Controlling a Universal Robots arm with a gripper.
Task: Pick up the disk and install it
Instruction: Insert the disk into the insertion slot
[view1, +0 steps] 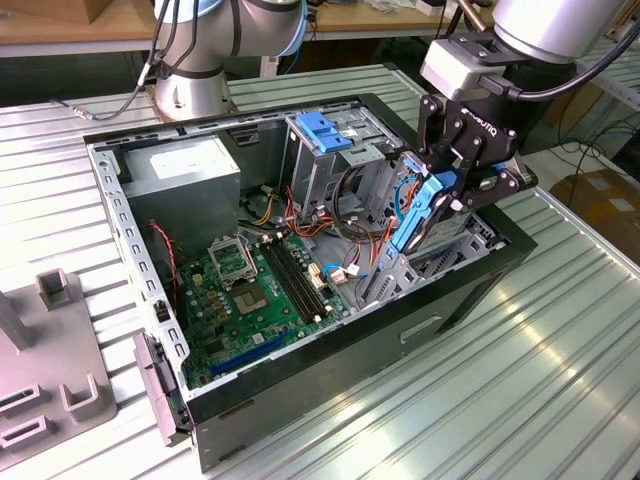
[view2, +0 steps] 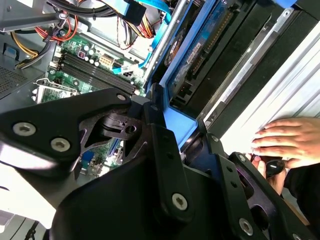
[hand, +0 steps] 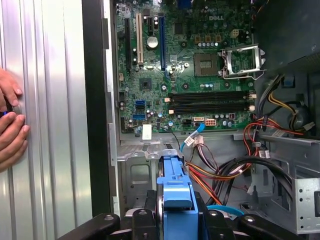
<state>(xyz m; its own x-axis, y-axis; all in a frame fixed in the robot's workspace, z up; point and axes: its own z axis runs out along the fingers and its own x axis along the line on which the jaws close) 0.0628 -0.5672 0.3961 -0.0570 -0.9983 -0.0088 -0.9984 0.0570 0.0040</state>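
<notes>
Ribbed metal tabletop (view1: 560, 330) w/ glare; wood bench (view1: 60, 35) in bkgd; cardboard box (view1: 600, 195) at exterior view's right.

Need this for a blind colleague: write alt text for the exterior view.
The arm's tool grips the blue-railed disk, tilted nearly on edge, above the open computer case toward the exterior view's right. Inside, the green motherboard lies exposed; the case sits on a ribbed metal table.

An open desktop case (view1: 330, 365) is laid on its side on a ribbed metal table (view1: 540, 380). Inside, a green motherboard (view1: 255, 300) is seen just beside a grey power supply (view1: 185, 175), with a blue-latched drive cage (view1: 322, 135) and tangled red and orange cables (view1: 300, 215) nearby.
</notes>
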